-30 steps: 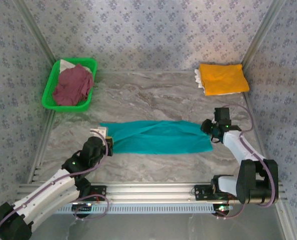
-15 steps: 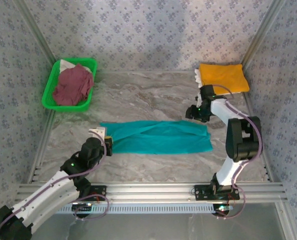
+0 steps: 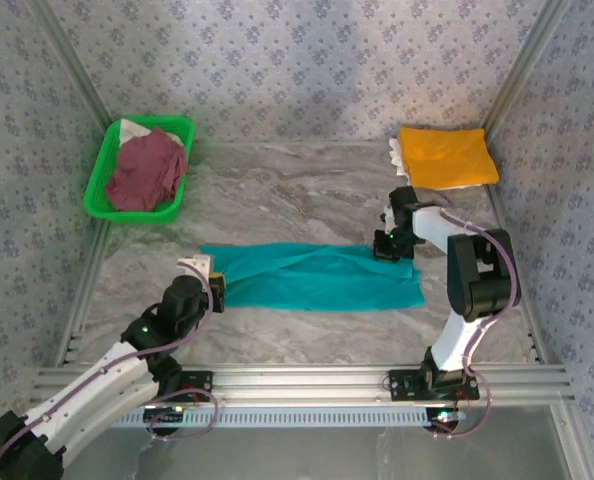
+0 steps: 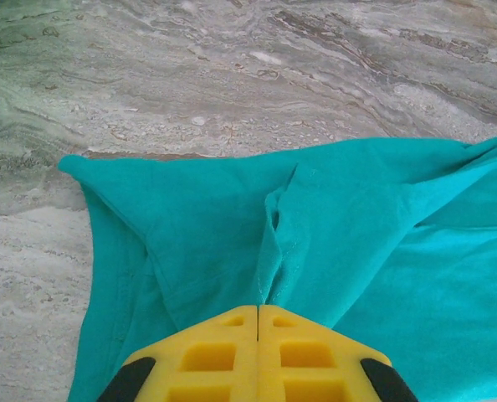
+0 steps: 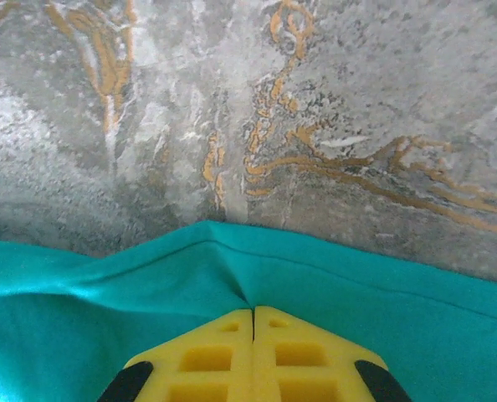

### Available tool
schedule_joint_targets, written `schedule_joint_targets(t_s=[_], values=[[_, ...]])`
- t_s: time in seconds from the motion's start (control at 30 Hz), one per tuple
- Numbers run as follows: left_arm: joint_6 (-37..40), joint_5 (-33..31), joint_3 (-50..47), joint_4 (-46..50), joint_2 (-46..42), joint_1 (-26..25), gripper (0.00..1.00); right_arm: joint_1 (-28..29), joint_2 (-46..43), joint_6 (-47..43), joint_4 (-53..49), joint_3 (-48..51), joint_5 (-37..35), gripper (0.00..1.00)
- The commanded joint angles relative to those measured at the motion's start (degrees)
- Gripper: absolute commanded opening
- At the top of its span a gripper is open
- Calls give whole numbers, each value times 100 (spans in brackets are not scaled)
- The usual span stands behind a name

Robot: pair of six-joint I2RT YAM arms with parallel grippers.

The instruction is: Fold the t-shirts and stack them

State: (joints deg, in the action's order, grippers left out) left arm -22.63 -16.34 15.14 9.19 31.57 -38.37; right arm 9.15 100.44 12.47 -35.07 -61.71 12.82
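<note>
Marble tabletop (image 3: 297, 200) under long, creased, flattened teal t-shirt (image 3: 317, 278)

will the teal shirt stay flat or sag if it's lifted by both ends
Likely floppy: the teal shirt puckers where the left gripper and right gripper pinch it. Lifted by its ends, the middle would probably sag. Thin folds suggest it's light.
</note>
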Motion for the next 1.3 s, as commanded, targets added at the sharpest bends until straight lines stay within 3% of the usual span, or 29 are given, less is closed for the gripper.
schedule_joint_targets(t_s=[0.0, 0.2, 0.6, 0.87, 1.07, 1.2, 1.23, 1.27], values=[[-74, -106, -39, -25, -11, -21, 0, 26, -540, -34, 238, 87, -349, 2], [-92, -148, -41, -23, -19, -21, 0, -22, -1129, 0, 714, 327, -875, 2], [127, -275, 356, -78, 94, 241, 0, -122, -515, 13, 842, -706, -1359, 0], [792, 918, 1444, -786, 1749, 1323, 0, -63, -48, -316, 1126, -1544, -1740, 0], [1182, 1131, 2195, -1235, 3306, 1770, 0, -64, 691, -560, 1233, -2083, -1507, 1], [1372, 1001, 2539, -1510, 4059, 1877, 0, -56, 1076, -442, 1236, -2290, -1183, 12], [1376, 996, 2608, -1569, 4138, 1877, 0, -67, 1102, -430, 1246, -2293, -949, 0], [1367, 1035, 2646, -1622, 4198, 1876, 0, -66, 1093, -405, 1266, -2272, -790, 0]])
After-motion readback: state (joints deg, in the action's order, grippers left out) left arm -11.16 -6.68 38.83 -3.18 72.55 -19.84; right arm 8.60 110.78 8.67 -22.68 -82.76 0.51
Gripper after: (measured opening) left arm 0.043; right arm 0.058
